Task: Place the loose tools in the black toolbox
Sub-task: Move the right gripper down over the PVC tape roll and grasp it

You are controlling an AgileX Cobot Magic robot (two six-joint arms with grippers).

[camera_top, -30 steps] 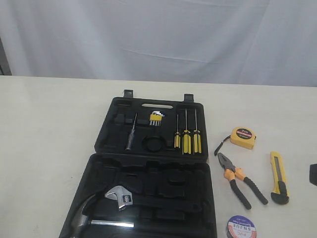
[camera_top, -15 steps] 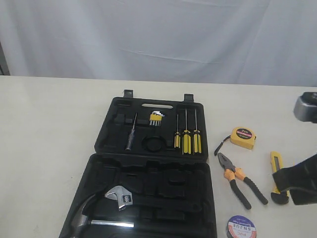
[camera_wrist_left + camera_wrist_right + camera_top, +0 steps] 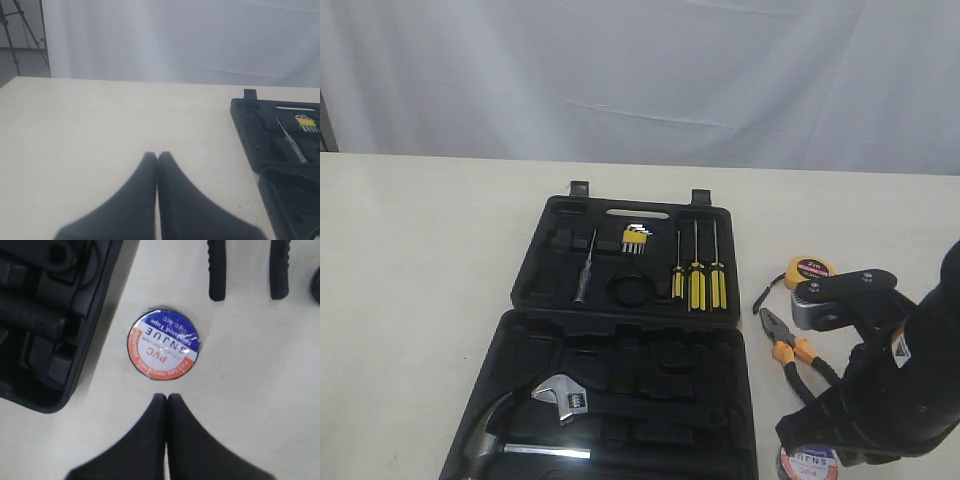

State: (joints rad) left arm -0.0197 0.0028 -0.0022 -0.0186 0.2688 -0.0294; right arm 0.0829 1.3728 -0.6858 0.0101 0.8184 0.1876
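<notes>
The right jaws are pressed shut, tip to tip, holding nothing. The tape roll [image 3: 163, 344] lies flat on the bench [image 3: 250, 390], label up, just ahead of those tips, close but untouched. Beyond the roll lie the handles of the pliers [image 3: 216, 270], and the edge of the open toolbox [image 3: 50, 315] is just beside it. The tape measure [image 3: 807, 270] sits near the pliers' head, outside the toolbox. The left jaws are likewise shut and empty, over the bench well apart from the tools.
</notes>
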